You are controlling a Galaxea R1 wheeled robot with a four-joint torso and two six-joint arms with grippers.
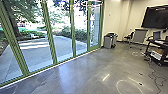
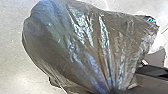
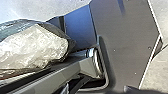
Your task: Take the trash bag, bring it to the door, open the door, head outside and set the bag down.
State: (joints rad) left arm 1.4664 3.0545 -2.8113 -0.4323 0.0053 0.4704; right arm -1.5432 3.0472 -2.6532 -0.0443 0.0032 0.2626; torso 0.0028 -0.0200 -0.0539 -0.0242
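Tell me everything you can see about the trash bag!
The dark, shiny, brownish-grey trash bag looks like thin plastic. It is puffed out and wrinkled, with bright streaks of light on it. Long folds squeeze together into one narrow, gathered end. Crumpled, whitish, see-through plastic bunches up at one side, perhaps part of it. Pale grey floor shows behind it; I can't tell whether they touch.

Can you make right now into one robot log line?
Left arm: probably holding trash bag, plastic gathered into folds | place: indoors | head view: green-framed glass wall, paved yard beyond
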